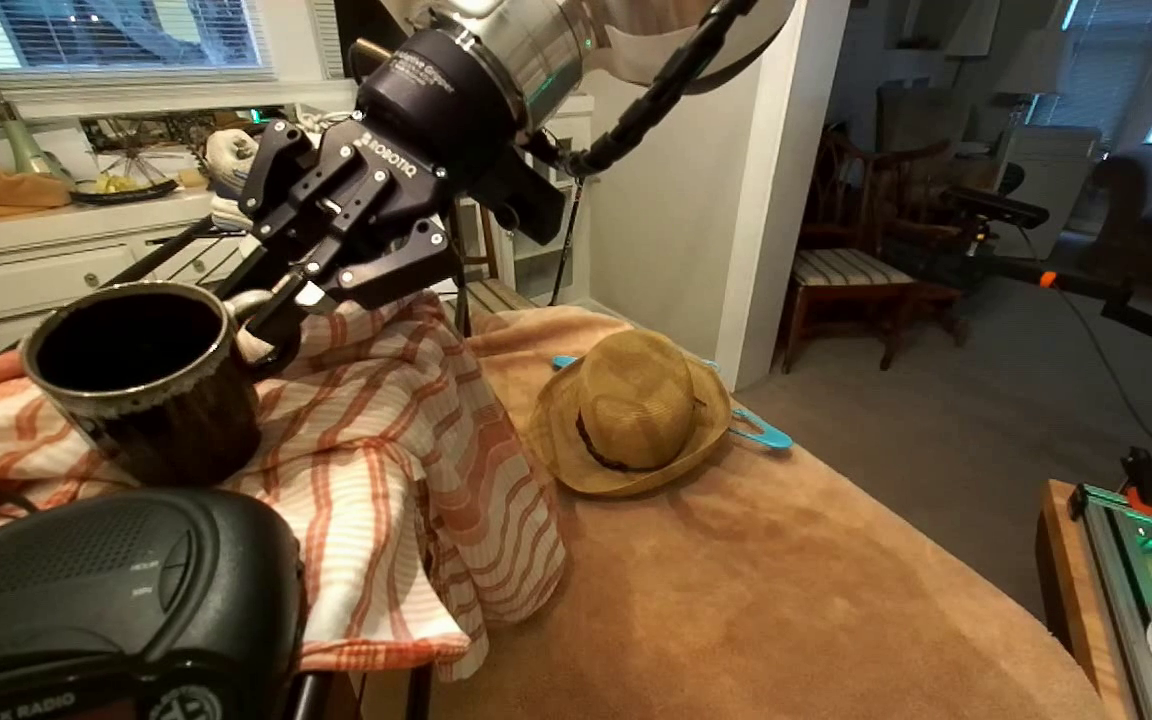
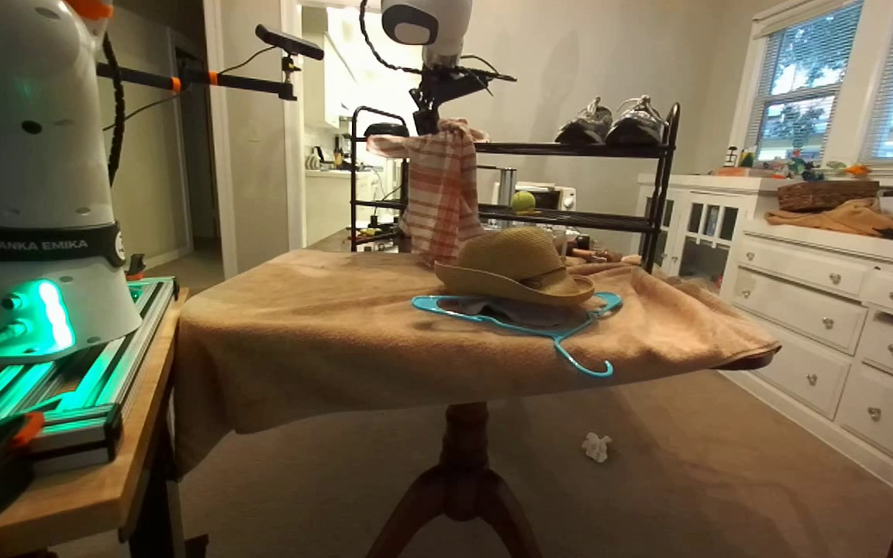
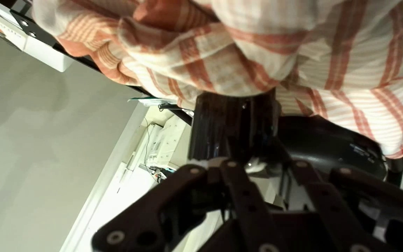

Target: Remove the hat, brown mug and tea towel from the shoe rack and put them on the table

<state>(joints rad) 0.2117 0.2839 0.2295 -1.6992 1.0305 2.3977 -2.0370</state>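
On the tan table (image 2: 299, 325) lies the straw hat (image 1: 646, 410), its dark band showing. The tea towel (image 1: 366, 440), striped orange and cream, drapes over the top of the black shoe rack (image 2: 667, 186) and hangs down one side. Upright on that towel stands the brown mug (image 1: 166, 420); in an exterior view it is out of sight behind the towel (image 2: 443, 186). My gripper (image 1: 258, 310) is at the mug's handle, its fingers on either side of it. In the wrist view the dark fingertips merge with the mug (image 3: 219, 119), so contact with the handle is unclear.
A black clock radio (image 1: 86, 600) sits right beside the mug on the rack. Grey shoes (image 2: 636, 124) rest at the far end of the top shelf, and a tennis ball (image 2: 523, 202) lies on a lower one. Under the hat is a blue hanger (image 2: 446, 306).
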